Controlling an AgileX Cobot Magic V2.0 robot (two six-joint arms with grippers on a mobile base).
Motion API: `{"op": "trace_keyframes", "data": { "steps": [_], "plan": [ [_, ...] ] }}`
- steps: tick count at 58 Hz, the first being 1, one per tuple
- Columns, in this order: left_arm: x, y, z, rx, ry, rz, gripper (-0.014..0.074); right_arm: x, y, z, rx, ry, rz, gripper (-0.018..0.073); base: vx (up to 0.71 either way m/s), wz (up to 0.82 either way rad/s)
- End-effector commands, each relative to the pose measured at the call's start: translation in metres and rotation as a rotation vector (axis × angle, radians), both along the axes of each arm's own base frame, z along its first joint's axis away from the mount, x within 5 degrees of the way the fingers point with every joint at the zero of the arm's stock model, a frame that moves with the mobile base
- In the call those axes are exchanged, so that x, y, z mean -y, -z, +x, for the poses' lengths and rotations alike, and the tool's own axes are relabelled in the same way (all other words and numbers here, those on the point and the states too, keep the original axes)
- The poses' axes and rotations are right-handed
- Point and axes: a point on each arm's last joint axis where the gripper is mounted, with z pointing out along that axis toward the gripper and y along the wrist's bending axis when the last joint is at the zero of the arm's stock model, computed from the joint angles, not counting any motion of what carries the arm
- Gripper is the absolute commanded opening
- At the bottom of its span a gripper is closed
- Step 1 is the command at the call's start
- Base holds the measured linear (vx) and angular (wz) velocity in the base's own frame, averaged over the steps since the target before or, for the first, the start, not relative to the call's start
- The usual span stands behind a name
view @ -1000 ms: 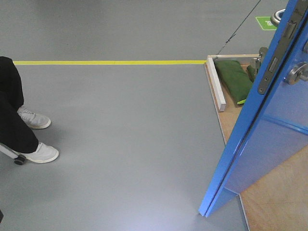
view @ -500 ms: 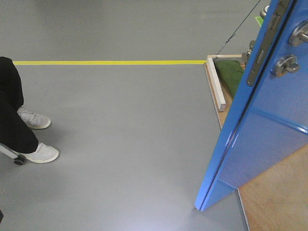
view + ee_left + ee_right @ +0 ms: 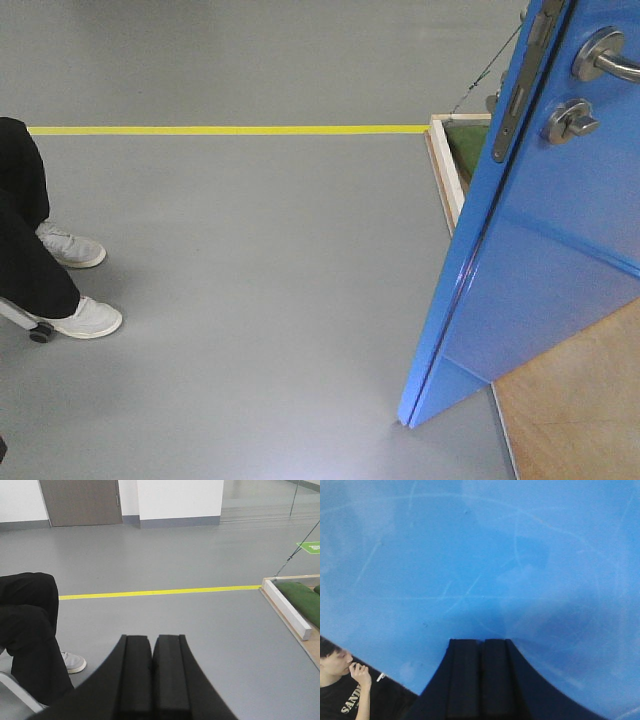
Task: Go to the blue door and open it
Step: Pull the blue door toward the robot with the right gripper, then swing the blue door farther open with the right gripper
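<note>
- Right fingers [image 3: 465,680] are pressed together, tips close against the blue door [image 3: 480,555].
- Left fingers [image 3: 137,680] are pressed together above the grey floor [image 3: 200,630].
- The door stands ajar at the right, its edge [image 3: 450,300] facing open floor, with a seated person [image 3: 30,250] far left.

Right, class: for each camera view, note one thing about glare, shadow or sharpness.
Front view: a pale glare patch on the grey floor at the bottom edge, soft sheen on the blue door. Left wrist view: even light, yellow line sharp. Right wrist view: the door fills most of the frame, faint scuffs showing, darker shadow towards the lower right.
</note>
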Motion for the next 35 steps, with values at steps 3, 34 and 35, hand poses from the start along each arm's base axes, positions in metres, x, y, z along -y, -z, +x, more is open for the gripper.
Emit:
{"op": "trace_keyframes", "data": {
  "steps": [3, 34, 35],
  "plan": [
    [0.0009, -0.0173, -0.0006, 0.124, 0.012, -0.009, 0.0073, -0.0041, -0.0259, -0.0149, 0.161, 0.045, 0.024, 0.0012, 0.00, 0.00],
    [0.0009, -0.0173, -0.0006, 0.124, 0.012, -0.009, 0.0073, 0.0005, -0.0267, -0.0083, 0.197, 0.078, 0.045, 0.0012, 0.00, 0.00],
    [0.0009, -0.0173, -0.0006, 0.124, 0.012, -0.009, 0.0073, 0.0005, -0.0267, -0.0083, 0.197, 0.078, 0.045, 0.0012, 0.00, 0.00]
  ]
}}
